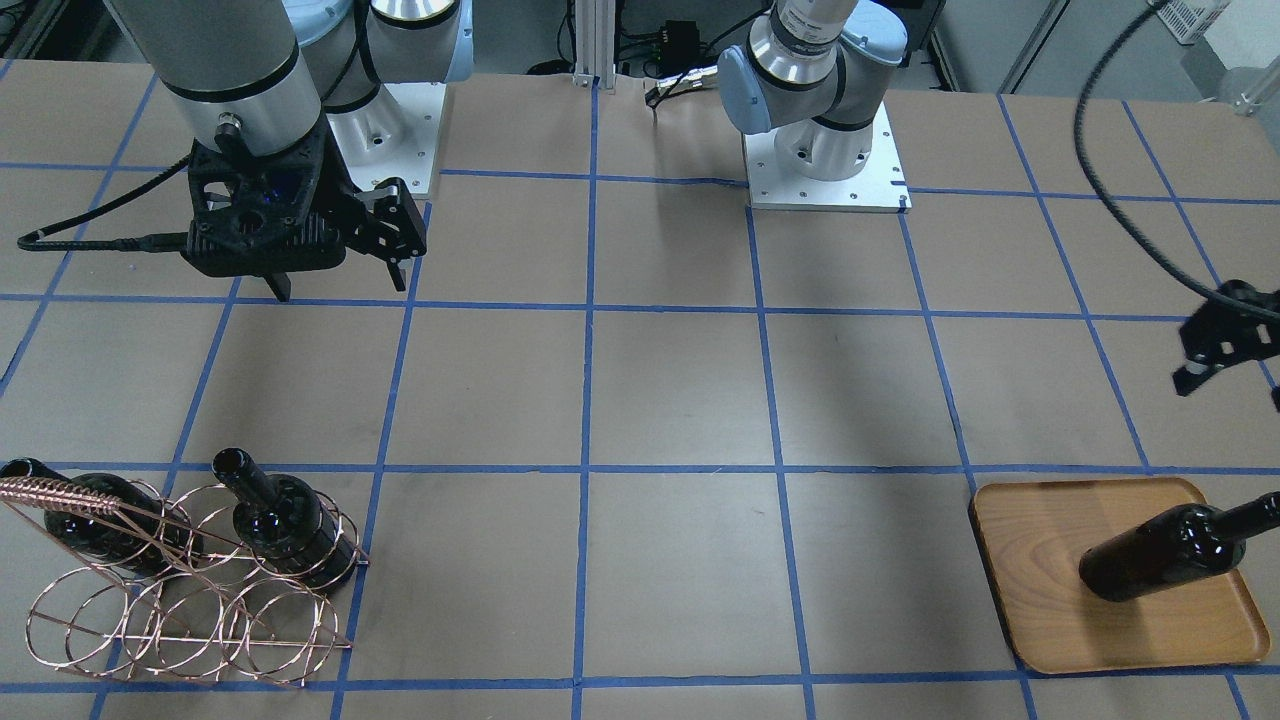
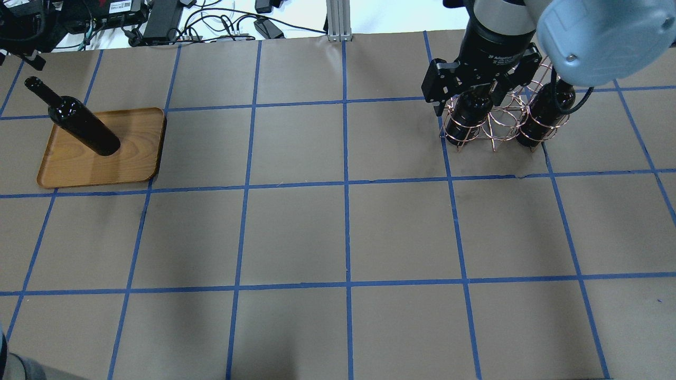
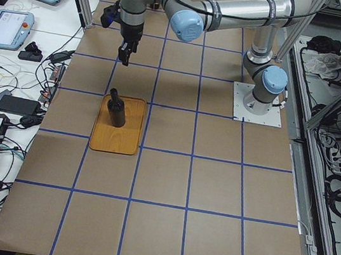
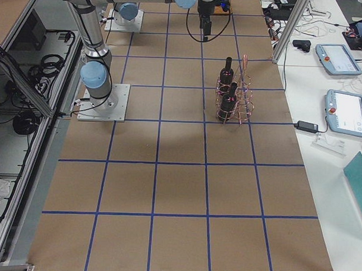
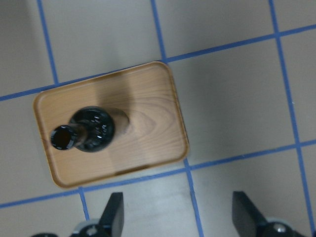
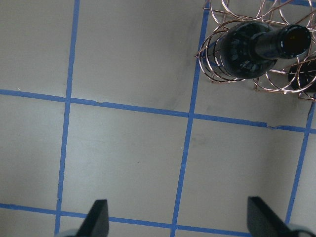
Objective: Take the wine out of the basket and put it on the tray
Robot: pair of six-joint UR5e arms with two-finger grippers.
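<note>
One wine bottle [image 1: 1165,552] stands upright on the wooden tray [image 1: 1040,610]; it also shows in the left wrist view [image 5: 91,131] on the tray [image 5: 153,123]. My left gripper [image 5: 180,217] is open and empty, above and just beside the tray. Two more bottles [image 1: 285,525] [image 1: 60,510] stand in the copper wire basket [image 1: 180,620]. My right gripper [image 1: 340,285] is open and empty, raised on the robot's side of the basket [image 6: 217,74]. The nearer bottle [image 6: 252,47] is ahead of its fingers.
The table is brown paper with a blue tape grid. The basket's twisted handle bar [image 1: 60,492] runs over the bottles. A black cable [image 1: 1110,190] loops to my left wrist. Both arm bases [image 1: 825,165] stand at the robot's edge.
</note>
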